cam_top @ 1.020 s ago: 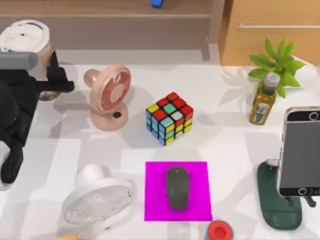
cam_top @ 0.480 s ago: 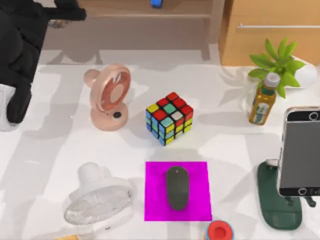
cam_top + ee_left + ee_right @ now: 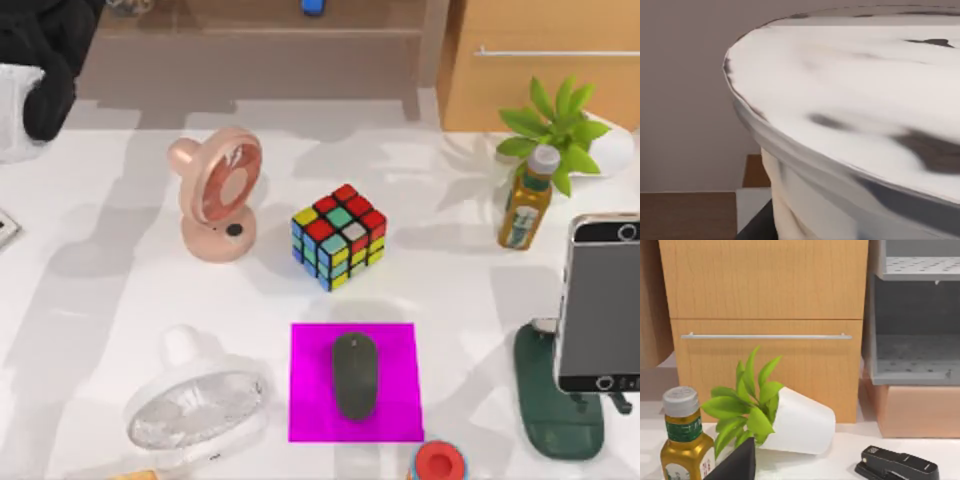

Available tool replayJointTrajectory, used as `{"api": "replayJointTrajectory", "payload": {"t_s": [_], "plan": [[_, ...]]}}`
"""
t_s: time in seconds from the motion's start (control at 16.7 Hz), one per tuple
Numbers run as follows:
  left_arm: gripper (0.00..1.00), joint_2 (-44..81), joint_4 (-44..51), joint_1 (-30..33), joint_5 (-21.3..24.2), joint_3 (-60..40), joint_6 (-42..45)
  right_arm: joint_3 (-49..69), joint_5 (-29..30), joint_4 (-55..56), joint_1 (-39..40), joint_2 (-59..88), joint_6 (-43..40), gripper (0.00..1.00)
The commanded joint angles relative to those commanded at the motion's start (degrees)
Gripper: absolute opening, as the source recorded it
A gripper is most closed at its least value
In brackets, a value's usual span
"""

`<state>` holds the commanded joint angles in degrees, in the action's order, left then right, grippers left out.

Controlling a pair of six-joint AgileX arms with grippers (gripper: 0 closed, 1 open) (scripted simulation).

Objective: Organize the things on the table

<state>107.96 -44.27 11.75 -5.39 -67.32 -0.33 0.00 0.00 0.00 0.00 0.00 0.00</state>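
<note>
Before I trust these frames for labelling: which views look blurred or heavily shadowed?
Top view: broad soft grey shadows fall across the table at the left, and the mouse on its magenta mat reads clearly. Left wrist view: the cup lid looms close, smeared and streaky. Right wrist view: sharp, evenly lit.

My white table [image 3: 120,300]: pink fan [image 3: 215,195] far left; cube [image 3: 339,236] centre; magenta mat [image 3: 355,382] near centre, mouse [image 3: 355,375] on it. White fan [image 3: 195,400] lies near left. Bottle [image 3: 526,205], tipped plant pot [image 3: 575,130] far right. Green stand [image 3: 555,395] near right, red-capped item [image 3: 438,462] at near edge.
</note>
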Motion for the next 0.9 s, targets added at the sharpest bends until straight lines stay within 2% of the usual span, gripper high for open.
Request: {"api": "replayJointTrajectory", "payload": {"t_s": [0.42,0.9], "plan": [[0.00,3.9,15.2,-1.0,-2.1,-11.6,-0.1,0.0,0.0,0.0,0.0,0.0,0.0,1.00],[0.00,4.4,17.3,-0.7,-2.4,-12.8,-0.1,0.0,0.0,0.0,0.0,0.0,0.0,1.00]]}}
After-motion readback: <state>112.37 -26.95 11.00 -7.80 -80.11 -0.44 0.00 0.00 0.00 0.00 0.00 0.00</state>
